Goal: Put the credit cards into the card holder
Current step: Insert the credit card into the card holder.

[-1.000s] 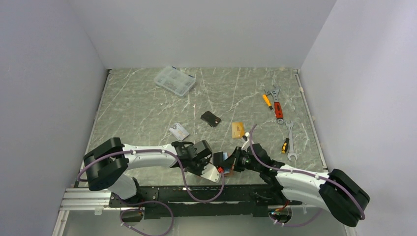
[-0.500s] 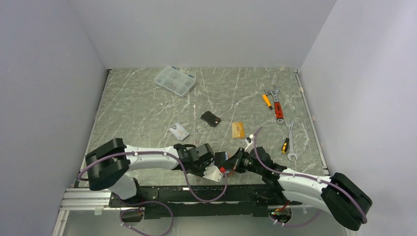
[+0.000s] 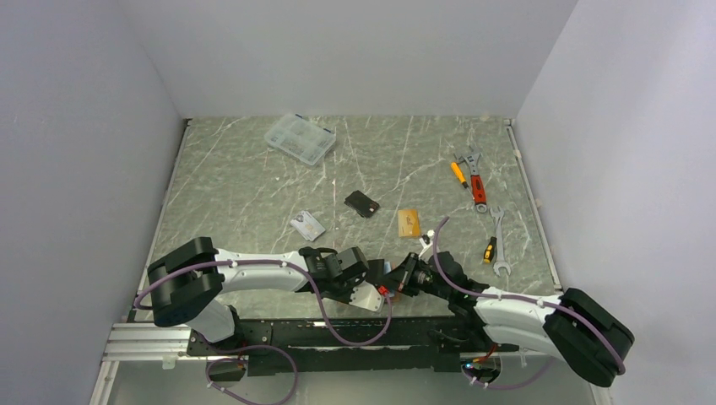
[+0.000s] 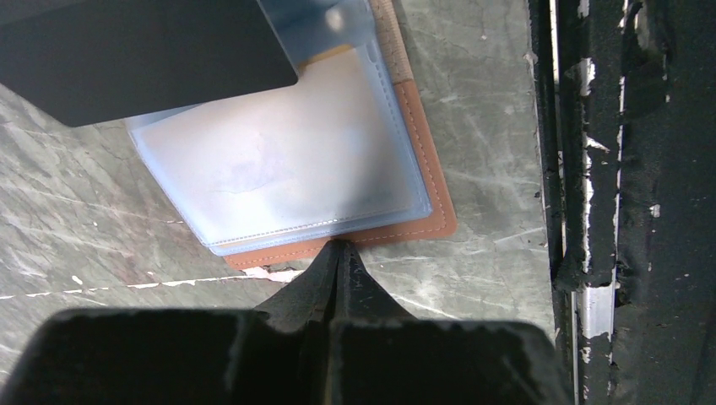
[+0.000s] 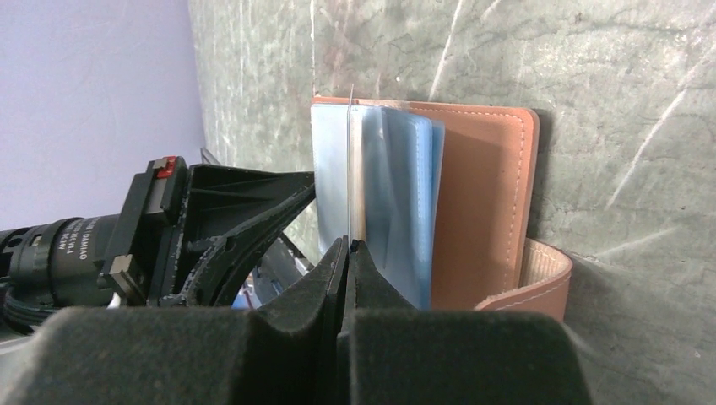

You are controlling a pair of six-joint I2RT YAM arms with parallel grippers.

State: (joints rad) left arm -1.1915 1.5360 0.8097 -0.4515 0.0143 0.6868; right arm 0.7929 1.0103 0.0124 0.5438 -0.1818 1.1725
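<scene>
Right gripper (image 5: 348, 246): fingers pressed together on the edge of a black credit card (image 5: 349, 160), which stands edge-on up from the tips. Left gripper (image 4: 338, 250): fingers closed too, tips right at the stitched border of the flat pinkish-brown leather card holder (image 4: 426, 181). I can't tell whether they nip the leather or only touch it. The holder lies open on the grey-green marbled table (image 3: 245, 186), clear sleeves fanned up, closing tab (image 5: 540, 283) curled at one side. It sits at the near edge beside the black rail (image 4: 591, 169), between my two grippers. The other three credit cards lie flat further out on the table, apart from each other: silver-grey card (image 3: 307, 224), black card (image 3: 361, 203), orange-gold card (image 3: 409, 223). Clear plastic compartment box (image 3: 300, 138) at far left; wrenches and screwdrivers (image 3: 478, 187) on the right.
</scene>
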